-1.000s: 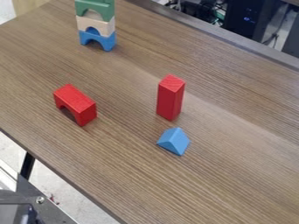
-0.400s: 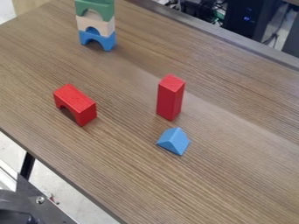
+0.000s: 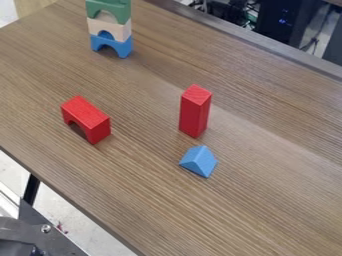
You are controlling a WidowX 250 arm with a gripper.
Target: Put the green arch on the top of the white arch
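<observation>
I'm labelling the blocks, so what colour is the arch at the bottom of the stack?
Blue, seen in the camera view.

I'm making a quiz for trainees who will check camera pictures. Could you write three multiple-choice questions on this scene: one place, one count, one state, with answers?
1. What is directly under the green arch?
A. The blue wedge
B. The white arch
C. The table

2. How many blocks are red?
A. One
B. Four
C. Two

3. How is the tall red block placed?
A. Upright
B. On its side
C. Leaning on the wedge

1 B: the green arch rests on it.
2 C: the red arch and the tall red block.
3 A: it stands on its small end.
</observation>
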